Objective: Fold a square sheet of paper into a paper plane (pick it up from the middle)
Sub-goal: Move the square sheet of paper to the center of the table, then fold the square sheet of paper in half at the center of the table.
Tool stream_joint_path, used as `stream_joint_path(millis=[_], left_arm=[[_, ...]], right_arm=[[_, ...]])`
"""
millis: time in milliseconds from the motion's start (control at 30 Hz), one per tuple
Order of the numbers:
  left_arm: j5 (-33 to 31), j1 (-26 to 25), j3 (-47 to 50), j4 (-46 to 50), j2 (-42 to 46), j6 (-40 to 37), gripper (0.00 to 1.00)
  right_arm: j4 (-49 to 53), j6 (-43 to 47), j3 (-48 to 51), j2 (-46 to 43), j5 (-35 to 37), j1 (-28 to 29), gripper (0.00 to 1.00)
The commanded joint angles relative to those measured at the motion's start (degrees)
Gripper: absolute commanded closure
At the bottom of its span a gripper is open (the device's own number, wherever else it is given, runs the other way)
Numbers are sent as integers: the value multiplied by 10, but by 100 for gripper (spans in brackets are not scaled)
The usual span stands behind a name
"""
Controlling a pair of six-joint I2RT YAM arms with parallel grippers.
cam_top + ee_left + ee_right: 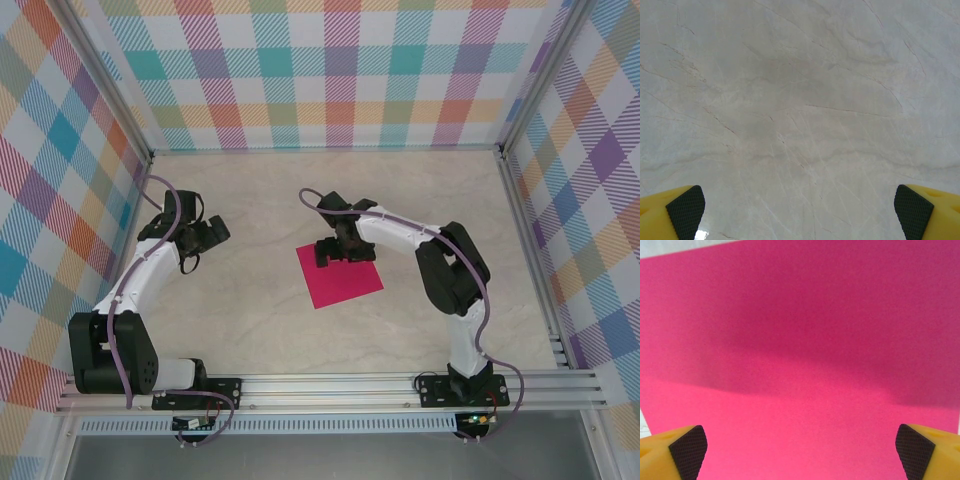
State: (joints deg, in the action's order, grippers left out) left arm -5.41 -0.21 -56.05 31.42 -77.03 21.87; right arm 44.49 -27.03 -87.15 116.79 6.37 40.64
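Right end effector [336, 252] hangs over the far edge of the square sheet of paper [345, 283]; I read its fingers as fully spread. Sheet lies flat, mid-tabletop [250, 320]. Left end effector [207, 237], likewise spread, sits over bare tabletop, well apart.

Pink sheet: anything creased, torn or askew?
Nothing damaged. The square sheet of paper lies flat and uncreased on the table, turned slightly against its edges. The right tool hangs open over it.

L claw [205, 237] & R claw [338, 250] both wide open, aimed down.
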Motion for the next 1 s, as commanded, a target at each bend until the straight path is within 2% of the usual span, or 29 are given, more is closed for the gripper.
stream_joint_path(millis=[0,300,700,967], left_arm=[[4,9,3,10,2,3,0],[5,9,-3,16,-9,0,0],[5,9,-6,21,-18,-1,0],[6,9,-7,23,-20,-2,0]], right_arm=[[30,0,-24,14,3,8,0],[38,9,-35,47,23,19,0],[18,5,16,77,8,19,0],[18,-3,24,90,23,19,2]])
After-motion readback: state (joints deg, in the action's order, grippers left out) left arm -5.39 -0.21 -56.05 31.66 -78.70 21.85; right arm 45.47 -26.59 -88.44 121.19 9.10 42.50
